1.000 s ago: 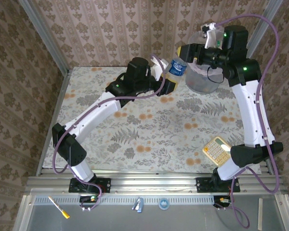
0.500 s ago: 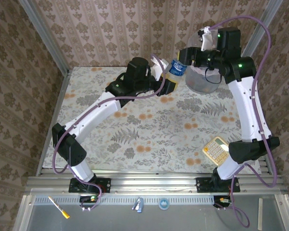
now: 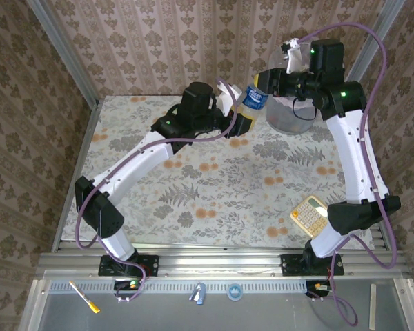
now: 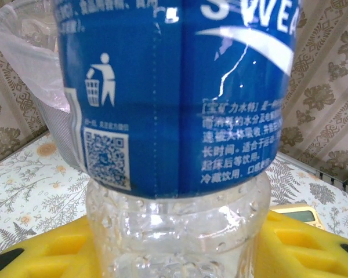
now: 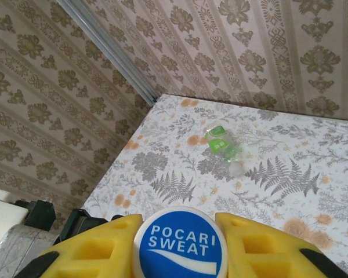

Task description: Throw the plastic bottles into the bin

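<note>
- Handing a blue-labelled bottle [image 3: 254, 97] from one arm to the other, by the look of it: a mid-air transfer at the upper middle of the overhead view, just left of the bin [image 3: 284, 123].
- Left pincer [image 4: 174, 255] closed on the clear lower body of that bottle, with yellow fingers [image 4: 46, 255] at the bottom corners of its wrist view and the blue label across the top.
- Right pincer [image 5: 180, 248] clamped narrow on the blue cap at the bottom centre of its wrist view, a yellow finger touching it on either side.
- Gripped at both ends, then, and not yet over the bin's mouth, as far as can be judged from above.
- Next move, probably: opening the left pincer first, then carrying the bottle rightward over the bin before letting go.
- Pulling while both hold would risk twisting or crushing the thin plastic.
- Calls for care: held by a small round cap alone, the bottle may swing or slip once the lower hold goes.
- Lying on the table [image 3: 214, 186], in the middle of the right wrist view: a green bottle [image 5: 222, 145], well apart from both pincers, left for a later round.
- Beige calculator [image 3: 310, 215] at the lower right of the overhead view, no part of the job.
</note>
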Controlling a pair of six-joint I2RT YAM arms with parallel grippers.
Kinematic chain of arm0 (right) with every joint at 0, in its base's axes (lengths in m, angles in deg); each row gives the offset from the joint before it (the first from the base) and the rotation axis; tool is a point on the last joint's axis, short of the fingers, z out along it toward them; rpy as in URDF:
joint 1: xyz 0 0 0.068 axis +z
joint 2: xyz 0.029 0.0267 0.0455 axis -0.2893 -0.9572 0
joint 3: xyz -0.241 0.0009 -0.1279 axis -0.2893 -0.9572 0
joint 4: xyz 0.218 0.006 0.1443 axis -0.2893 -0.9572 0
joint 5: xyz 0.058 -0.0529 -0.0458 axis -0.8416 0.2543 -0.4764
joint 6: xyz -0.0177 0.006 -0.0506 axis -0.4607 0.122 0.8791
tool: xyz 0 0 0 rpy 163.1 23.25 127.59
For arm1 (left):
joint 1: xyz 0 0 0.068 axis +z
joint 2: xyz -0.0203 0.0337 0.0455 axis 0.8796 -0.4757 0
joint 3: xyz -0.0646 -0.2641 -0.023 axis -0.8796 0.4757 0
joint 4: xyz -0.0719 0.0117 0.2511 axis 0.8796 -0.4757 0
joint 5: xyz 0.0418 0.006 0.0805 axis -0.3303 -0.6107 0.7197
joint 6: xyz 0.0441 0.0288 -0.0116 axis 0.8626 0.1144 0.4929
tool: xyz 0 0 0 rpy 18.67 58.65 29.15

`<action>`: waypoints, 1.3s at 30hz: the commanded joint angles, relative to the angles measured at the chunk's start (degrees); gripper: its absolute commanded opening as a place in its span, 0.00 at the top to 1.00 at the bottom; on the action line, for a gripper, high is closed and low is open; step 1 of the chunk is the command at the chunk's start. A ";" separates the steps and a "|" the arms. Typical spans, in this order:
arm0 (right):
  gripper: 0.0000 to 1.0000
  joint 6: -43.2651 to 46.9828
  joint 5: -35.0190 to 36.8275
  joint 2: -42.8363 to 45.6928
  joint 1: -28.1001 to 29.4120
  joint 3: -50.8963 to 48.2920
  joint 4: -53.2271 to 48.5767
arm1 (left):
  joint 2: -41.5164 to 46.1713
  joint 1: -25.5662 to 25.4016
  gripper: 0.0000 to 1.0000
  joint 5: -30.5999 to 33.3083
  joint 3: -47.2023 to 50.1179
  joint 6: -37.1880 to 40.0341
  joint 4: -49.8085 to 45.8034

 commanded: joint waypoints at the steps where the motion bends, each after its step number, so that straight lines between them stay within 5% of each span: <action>1: 0.77 0.17 0.73 0.51 0.15 0.80 1.37 | 0.55 -0.54 0.58 -1.75 -0.40 2.11 3.46; 10: 0.90 0.48 4.02 0.90 -0.20 2.97 2.66 | 1.12 0.21 0.00 -0.08 0.90 1.01 2.89; 19: 0.94 5.83 17.57 8.63 -0.83 -0.73 15.34 | 5.79 7.14 0.00 -1.73 14.37 -11.95 17.66; 32: 0.95 19.84 34.85 25.90 -0.99 -26.46 70.86 | 6.61 9.77 0.00 5.06 20.40 -13.72 16.03; 39: 0.96 24.98 34.89 27.48 -1.00 -26.75 72.25 | 6.80 10.84 0.00 7.12 22.87 -15.55 17.75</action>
